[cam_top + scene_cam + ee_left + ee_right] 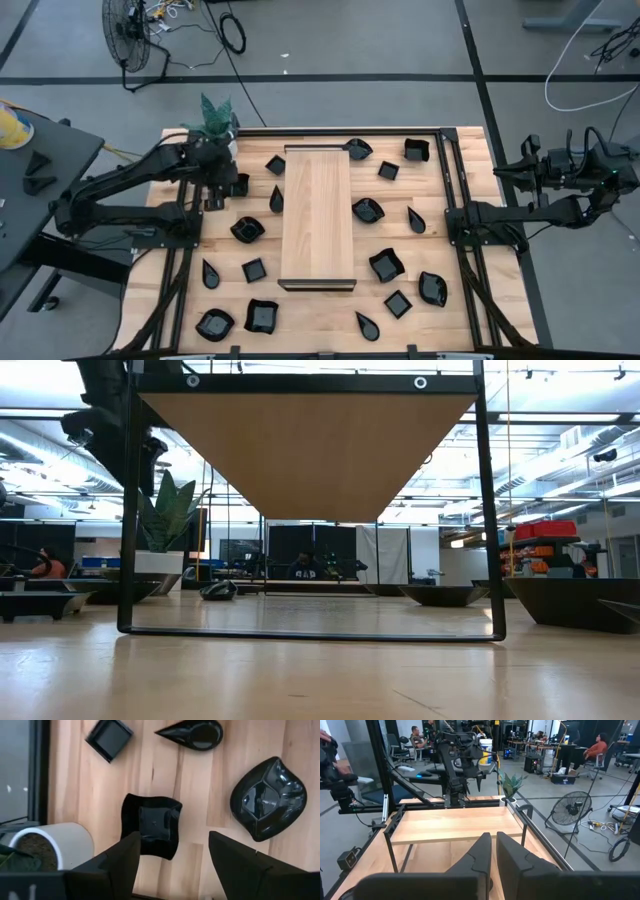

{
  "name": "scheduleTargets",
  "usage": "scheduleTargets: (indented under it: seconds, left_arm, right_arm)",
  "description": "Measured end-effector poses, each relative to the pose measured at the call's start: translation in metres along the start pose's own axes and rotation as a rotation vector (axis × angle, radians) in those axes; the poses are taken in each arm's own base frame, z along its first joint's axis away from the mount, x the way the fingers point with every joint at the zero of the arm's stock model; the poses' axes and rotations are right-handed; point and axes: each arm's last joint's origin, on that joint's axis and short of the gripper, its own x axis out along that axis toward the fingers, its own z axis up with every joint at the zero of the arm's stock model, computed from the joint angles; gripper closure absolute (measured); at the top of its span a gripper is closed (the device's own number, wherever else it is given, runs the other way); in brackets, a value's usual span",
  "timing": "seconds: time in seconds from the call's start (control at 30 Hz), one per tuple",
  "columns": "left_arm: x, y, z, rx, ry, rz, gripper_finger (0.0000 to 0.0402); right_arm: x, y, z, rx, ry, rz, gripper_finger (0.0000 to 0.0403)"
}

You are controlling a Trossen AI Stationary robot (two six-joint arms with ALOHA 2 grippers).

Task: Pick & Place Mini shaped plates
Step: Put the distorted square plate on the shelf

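Note:
Many glossy black mini shaped plates lie flat on the wooden table on both sides of the board. My left gripper [224, 190] [173, 836] is open and hovers over a wavy-rimmed square plate [240, 183] [152, 824] near the far-left corner. Its fingers stand on either side of the plate's near part, and I see no touch. Around it lie a small square plate [109, 738], a teardrop plate [193, 733] and a leaf-shaped plate [268, 798]. My right gripper [493, 851] is shut and waits off the table's right edge [560, 185].
A long pale wooden board [318, 215] stands on a black frame along the table's middle. A small white pot with a green plant [216, 118] [56, 845] sits close behind my left gripper. Black rails [455, 200] run along both table sides. People sit in the room beyond.

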Motion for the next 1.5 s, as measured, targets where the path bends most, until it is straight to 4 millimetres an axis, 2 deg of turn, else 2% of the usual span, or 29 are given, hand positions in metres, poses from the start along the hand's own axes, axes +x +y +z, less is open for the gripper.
scheduleTargets:
  seconds: [0.57,1.5]
  left_arm:
    - [0.045,0.004,0.018,-0.032,0.203,-0.088,0.0165]
    - [0.114,0.004,0.032,-0.003,0.449,-0.189,0.0165]
  right_arm:
    - [0.0,0.0,0.0,0.0,0.0,0.0,0.0369]
    - [0.0,0.0,0.0,0.0,0.0,0.0,0.0369]
